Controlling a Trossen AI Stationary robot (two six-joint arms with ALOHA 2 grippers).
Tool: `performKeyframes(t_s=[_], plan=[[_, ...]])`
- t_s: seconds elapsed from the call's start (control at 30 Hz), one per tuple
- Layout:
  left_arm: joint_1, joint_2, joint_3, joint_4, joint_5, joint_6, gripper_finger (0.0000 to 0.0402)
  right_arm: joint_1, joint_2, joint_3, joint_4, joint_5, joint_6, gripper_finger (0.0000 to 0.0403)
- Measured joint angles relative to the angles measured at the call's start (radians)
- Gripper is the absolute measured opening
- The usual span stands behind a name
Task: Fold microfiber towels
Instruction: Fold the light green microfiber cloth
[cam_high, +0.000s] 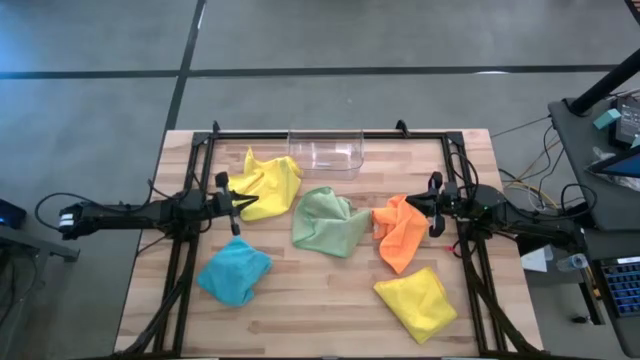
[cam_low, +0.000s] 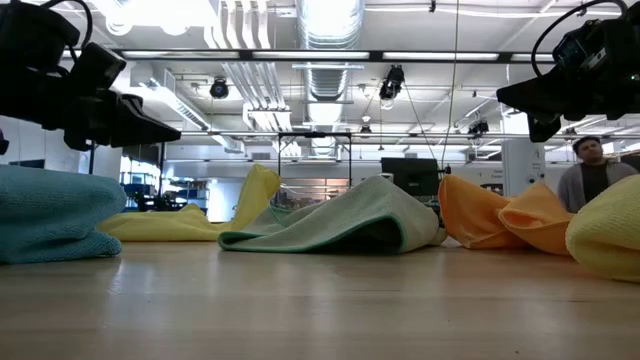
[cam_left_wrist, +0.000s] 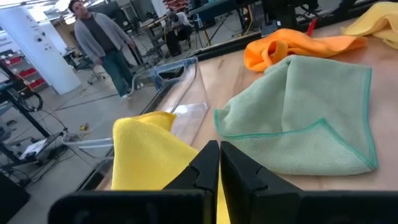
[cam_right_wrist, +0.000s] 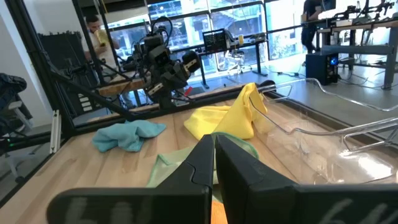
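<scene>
The table (cam_high: 300, 300) is a pale slatted wood surface with a black frame along its edges, standing on a grey floor. Five towels lie crumpled on it — yellow towel (cam_high: 268, 183) beside the clear bin (cam_high: 326, 150), green towel (cam_high: 328, 222) at centre, orange towel (cam_high: 400, 232), blue towel (cam_high: 233, 272), second yellow towel (cam_high: 416, 303). Left pincer (cam_high: 243, 204) and right pincer (cam_high: 413, 204) are both closed and empty, raised above the towels. Beyond: an open workshop with ceiling ducts and a person (cam_left_wrist: 102, 40) standing.
</scene>
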Motion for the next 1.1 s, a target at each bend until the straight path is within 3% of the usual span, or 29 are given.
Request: performKeyframes(t_s=[0.2, 0.37, 0.47, 0.7, 0.97, 1.1], plan=[[0.000, 0.000, 0.000, 0.008, 0.000, -0.020, 0.0000, 0.000, 0.000, 0.000, 0.000, 0.000, 0.000, 0.0009], [0.000, 0.000, 0.000, 0.093, 0.000, -0.243, 0.0000, 0.000, 0.000, 0.000, 0.001, 0.000, 0.001, 0.0009], [0.000, 0.000, 0.000, 0.189, 0.001, -0.290, 0.0000, 0.000, 0.000, 0.000, 0.003, 0.000, 0.000, 0.0009], [0.000, 0.000, 0.000, 0.377, 0.006, -0.293, 0.0000, 0.000, 0.000, 0.000, 0.040, 0.027, 0.002, 0.0009], [0.000, 0.000, 0.001, 0.485, 0.012, -0.294, 0.0000, 0.000, 0.000, 0.000, 0.096, 0.026, 0.019, 0.0009], [-0.001, 0.015, 0.041, 0.429, 0.059, -0.296, 0.0000, 0.000, 0.000, 0.000, 0.158, 0.023, 0.064, 0.0009]])
